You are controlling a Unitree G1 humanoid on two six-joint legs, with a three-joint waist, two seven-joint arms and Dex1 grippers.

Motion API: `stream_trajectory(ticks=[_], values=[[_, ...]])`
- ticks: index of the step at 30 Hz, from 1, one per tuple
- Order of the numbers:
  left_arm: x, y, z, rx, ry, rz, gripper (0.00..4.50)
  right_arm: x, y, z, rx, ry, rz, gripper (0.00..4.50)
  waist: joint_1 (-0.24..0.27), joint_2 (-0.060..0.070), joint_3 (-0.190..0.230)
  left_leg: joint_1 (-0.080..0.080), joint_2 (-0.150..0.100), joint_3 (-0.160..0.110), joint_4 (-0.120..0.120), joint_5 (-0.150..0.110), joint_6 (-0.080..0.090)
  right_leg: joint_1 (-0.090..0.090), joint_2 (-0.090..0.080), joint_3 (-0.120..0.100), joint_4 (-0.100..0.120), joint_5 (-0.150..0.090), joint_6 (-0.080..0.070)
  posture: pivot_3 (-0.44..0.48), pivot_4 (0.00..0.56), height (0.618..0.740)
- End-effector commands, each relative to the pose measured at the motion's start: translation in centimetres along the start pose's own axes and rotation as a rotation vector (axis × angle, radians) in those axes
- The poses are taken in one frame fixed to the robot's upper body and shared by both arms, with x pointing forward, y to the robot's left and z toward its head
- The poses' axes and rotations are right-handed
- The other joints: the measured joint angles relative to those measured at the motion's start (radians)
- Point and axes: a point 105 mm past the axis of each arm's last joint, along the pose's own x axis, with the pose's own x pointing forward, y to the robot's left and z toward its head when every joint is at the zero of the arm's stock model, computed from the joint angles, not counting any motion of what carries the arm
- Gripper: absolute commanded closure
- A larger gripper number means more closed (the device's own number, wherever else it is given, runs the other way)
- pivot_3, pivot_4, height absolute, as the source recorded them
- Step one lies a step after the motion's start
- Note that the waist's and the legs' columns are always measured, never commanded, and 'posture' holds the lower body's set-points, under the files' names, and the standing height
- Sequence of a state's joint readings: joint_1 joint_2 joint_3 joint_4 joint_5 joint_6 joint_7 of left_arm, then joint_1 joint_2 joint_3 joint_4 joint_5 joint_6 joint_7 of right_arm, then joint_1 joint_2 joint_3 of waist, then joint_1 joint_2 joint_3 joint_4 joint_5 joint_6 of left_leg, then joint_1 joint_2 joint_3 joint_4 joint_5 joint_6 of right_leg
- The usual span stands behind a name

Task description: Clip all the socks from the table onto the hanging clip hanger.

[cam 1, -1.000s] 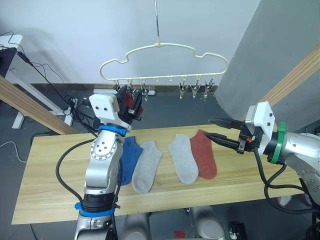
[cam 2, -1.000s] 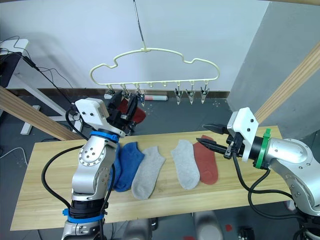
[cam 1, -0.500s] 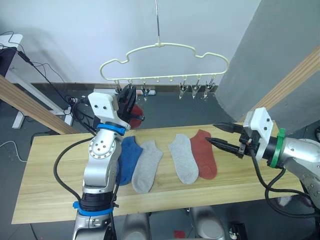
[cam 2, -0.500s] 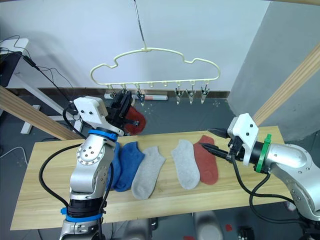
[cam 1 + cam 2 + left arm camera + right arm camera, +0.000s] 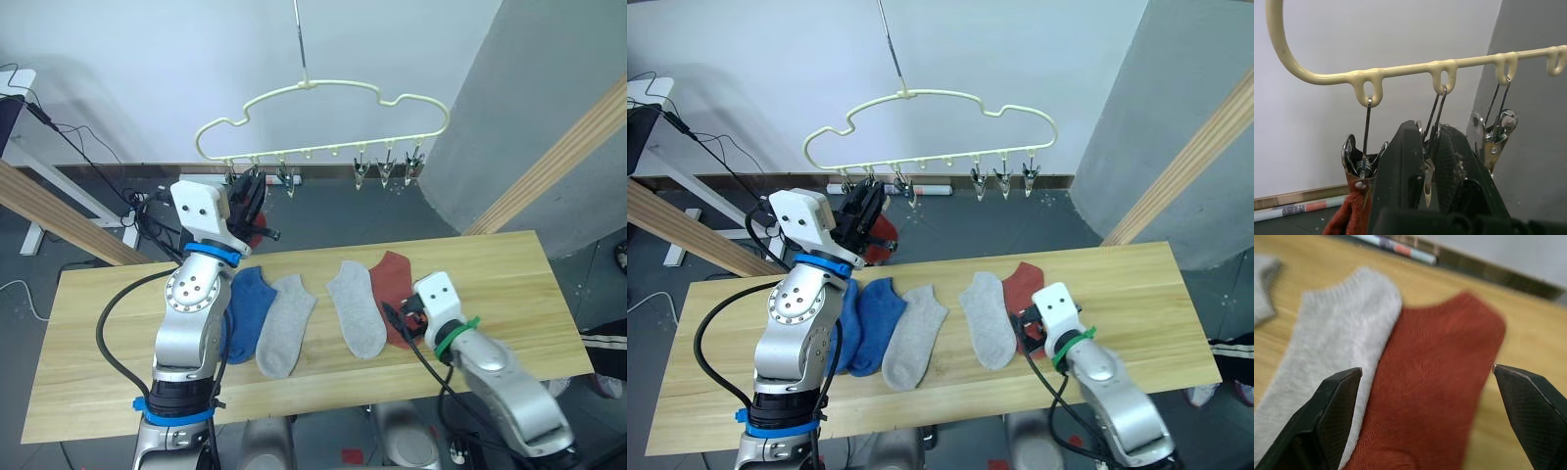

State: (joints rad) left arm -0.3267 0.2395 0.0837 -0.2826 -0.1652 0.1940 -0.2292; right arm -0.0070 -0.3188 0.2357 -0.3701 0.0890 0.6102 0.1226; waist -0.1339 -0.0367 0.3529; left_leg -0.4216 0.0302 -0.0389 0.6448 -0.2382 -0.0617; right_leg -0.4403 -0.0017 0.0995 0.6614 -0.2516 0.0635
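Evidently the red sock (image 5: 1430,382) was the item in hand: soft knit, light and floppy, judged to fold and drag rather than lift flat, not fragile. Best hold looked to be the cuff edge, pinching one layer pair so the opening could be fed to a clip.

Landmark: the hanger (image 5: 323,108).
- Red sock lay flat on the tabletop (image 5: 509,284), below the hanger's right-hand clips, its left edge touching a grey sock (image 5: 1337,347).
- Second grey sock (image 5: 284,326) and two blue socks (image 5: 250,308) lay below the hanger's left half.
- Other red sock (image 5: 1349,215) hung from the hanger's leftmost clip.

Right claw (image 5: 1425,416): spread wide, fingers either side of the red sock's width, just above it, holding nothing; contact with fabric could not be confirmed.

Left claw (image 5: 1432,161): raised at the hanger's second clip from the left, fingers close together around that clip's metal. It seemed to be pressing the clip rather than carrying a sock, but that could not be settled.

Risk judged: a wide pinch might gather the neighbouring grey sock too.
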Motion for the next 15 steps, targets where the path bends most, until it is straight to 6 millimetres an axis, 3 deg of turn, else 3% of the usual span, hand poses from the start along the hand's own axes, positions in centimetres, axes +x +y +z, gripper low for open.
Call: stream_trajectory(ticks=[1, 8, 14, 15], values=[[0.0, -0.4, 1.2, -0.016, -0.041, -0.02, 4.26, 1.5, -1.1, 0.6, 0.033, -0.056, -0.12, 0.0, -0.005, 0.0, 0.0, 0.0, 0.0, 0.0, 0.0, 0.0, 0.0, 0.0, 0.0, 0.0, 0.0, 0.0, 0.0, -0.246, 0.396, 0.74], [-0.1, -0.5, 1.2, -0.023, -0.036, -0.027, 4.26, 3.1, -0.7, 0.1, 0.07, -0.058, -0.134, 0.0, -0.006, 0.001, 0.001, 0.0, 0.0, -0.001, -0.001, 0.0, 0.0, 0.0, 0.0, 0.0, 0.0, 0.0, 0.0, -0.231, 0.395, 0.74], [-0.1, -0.5, 1.3, -0.023, -0.032, -0.033, 4.26, 3.9, -0.1, -1.7, 0.127, 0.018, -0.127, 0.0, -0.006, 0.001, 0.001, 0.0, 0.0, -0.001, -0.001, 0.0, 0.0, 0.0, 0.0, 0.0, 0.0, 0.0, 0.0, -0.224, 0.393, 0.74], [-0.2, -0.5, 1.3, -0.021, -0.029, -0.039, 4.26, 3.9, 0.0, -2.1, 0.141, 0.043, -0.126, 0.17, -0.007, 0.001, 0.001, 0.0, 0.0, -0.001, 0.0, 0.0, 0.0, 0.0, 0.0, 0.0, 0.0, 0.0, 0.0, -0.224, 0.393, 0.74]])
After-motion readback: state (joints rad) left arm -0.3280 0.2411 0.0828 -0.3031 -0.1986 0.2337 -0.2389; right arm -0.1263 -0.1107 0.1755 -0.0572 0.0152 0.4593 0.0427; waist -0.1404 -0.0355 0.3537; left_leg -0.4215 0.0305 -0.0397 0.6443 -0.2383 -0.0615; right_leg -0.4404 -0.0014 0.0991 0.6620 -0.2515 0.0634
